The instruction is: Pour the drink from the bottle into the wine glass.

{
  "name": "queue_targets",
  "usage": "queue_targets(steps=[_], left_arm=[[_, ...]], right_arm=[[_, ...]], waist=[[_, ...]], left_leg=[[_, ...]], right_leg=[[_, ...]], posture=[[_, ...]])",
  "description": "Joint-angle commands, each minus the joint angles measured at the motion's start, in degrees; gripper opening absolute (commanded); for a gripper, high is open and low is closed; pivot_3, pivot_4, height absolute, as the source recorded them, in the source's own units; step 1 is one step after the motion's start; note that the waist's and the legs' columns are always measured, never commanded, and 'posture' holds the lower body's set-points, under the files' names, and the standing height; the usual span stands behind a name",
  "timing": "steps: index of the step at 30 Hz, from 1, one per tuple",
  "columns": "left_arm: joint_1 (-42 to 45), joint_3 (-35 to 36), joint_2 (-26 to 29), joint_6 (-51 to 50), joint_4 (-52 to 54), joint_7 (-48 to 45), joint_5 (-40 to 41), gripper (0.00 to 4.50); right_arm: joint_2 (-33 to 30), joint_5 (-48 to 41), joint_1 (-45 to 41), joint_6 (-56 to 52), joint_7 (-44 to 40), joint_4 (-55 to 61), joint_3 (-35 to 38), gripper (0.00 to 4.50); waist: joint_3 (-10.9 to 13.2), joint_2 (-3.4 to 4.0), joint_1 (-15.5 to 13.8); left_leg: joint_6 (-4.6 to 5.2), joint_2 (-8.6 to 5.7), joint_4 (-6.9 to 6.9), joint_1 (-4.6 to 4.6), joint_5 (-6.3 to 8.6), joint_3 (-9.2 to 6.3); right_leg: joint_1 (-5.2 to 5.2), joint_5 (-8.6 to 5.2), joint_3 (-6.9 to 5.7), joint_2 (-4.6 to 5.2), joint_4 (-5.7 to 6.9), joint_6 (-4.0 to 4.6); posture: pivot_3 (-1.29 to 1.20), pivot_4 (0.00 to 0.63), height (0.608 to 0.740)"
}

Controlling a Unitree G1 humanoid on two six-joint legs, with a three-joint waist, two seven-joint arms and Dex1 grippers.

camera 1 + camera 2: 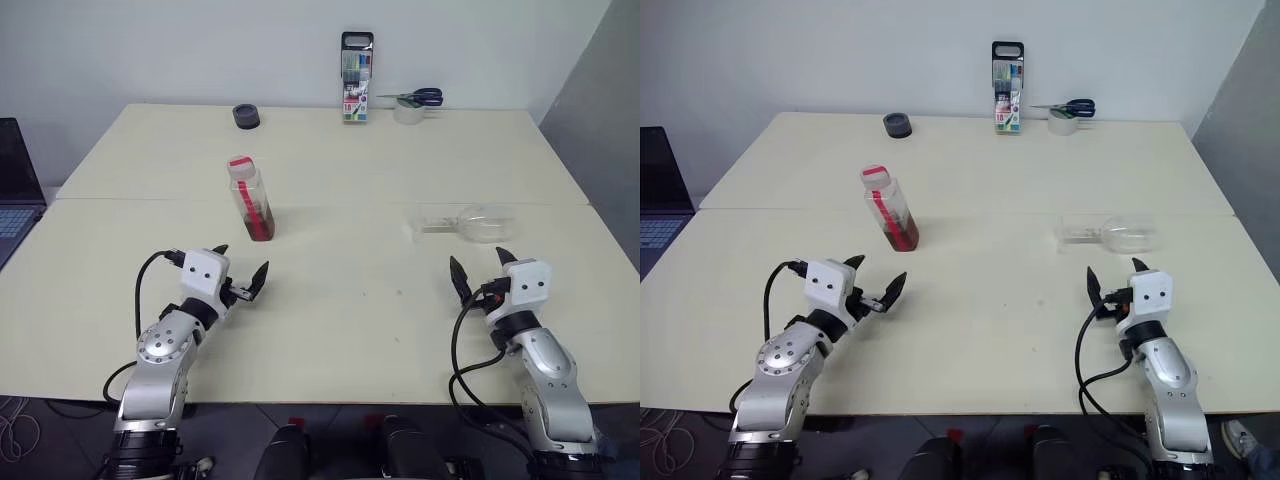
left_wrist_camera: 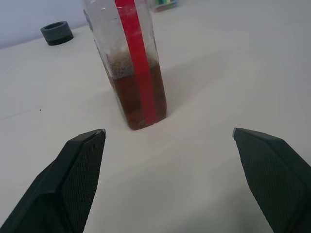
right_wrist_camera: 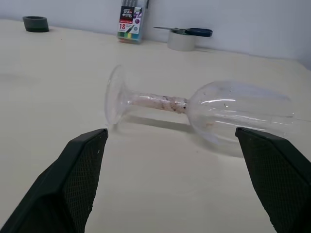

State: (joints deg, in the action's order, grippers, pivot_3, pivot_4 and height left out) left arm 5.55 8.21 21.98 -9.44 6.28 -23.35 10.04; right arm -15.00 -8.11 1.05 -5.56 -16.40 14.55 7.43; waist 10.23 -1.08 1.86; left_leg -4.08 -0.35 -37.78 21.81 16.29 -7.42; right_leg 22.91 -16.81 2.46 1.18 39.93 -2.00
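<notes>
Nothing is gripped yet: left gripper (image 1: 243, 281) and right gripper (image 1: 481, 268) both hover with fingers wide open, empty. The bottle (image 1: 250, 198) stands upright left of centre on the desk (image 1: 330, 310); the glass (image 1: 468, 222) lies on its side, right. Likely next: set the glass upright.

Cream tabletop (image 1: 330, 170), seam running across it side to side. Along the far edge: a dark grey tape roll (image 1: 246, 116) lay flat toward the left; a marker-pen case (image 1: 356, 78) stood upright near the middle; just right of it, blue-handled scissors (image 1: 418, 97) rested on a pale tape roll (image 1: 408, 112). A laptop (image 1: 14, 190) sat beyond the tabletop's left edge.
</notes>
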Motion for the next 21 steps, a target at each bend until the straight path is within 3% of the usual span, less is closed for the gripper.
queue_targets(steps=[1, 10, 14, 21], left_arm=[[1.4, 1.5, -0.8, 1.6, 1.0, 0.0, 2.0, 4.47], [6.4, 1.4, -4.3, -0.6, -1.6, 9.2, -1.7, 4.47], [8.8, 0.6, -5.6, -2.5, -1.9, 10.0, -1.0, 4.47], [12.9, -0.4, -6.1, -3.8, -4.0, 10.6, -1.7, 4.47]], right_arm=[[-2.6, -2.3, -0.9, -0.7, -4.9, 4.7, -1.9, 4.5], [-11.7, -17.0, -5.9, -17.7, -17.6, 15.5, -5.3, 4.5], [-15.7, -21.4, -9.9, -23.0, -20.7, 17.4, -5.2, 4.5], [-17.3, -24.6, -12.9, -26.5, -21.9, 18.8, -5.8, 4.5]], waist=[[0.0, 0.0, 0.0], [0.0, -0.01, 0.0], [0.0, -0.01, -0.1], [0.0, -0.02, -0.1]], left_leg=[[0.0, 0.0, 0.0, 0.0, 0.0, 0.01], [0.0, -0.03, -0.06, -0.02, 0.0, -0.11], [0.01, -0.04, -0.06, -0.03, 0.0, -0.17], [0.0, -0.04, -0.04, -0.04, 0.0, -0.19]], right_leg=[[0.0, 0.0, 0.01, 0.0, 0.0, 0.0], [-0.15, 0.0, -0.09, 0.0, -0.09, 0.0], [-0.24, 0.0, -0.15, 0.01, -0.15, -0.01], [-0.31, 0.0, -0.19, 0.0, -0.28, -0.02]], posture=[[0.0, 0.15, 0.74], [0.0, 0.15, 0.74], [0.0, 0.15, 0.74], [0.0, 0.15, 0.74]])
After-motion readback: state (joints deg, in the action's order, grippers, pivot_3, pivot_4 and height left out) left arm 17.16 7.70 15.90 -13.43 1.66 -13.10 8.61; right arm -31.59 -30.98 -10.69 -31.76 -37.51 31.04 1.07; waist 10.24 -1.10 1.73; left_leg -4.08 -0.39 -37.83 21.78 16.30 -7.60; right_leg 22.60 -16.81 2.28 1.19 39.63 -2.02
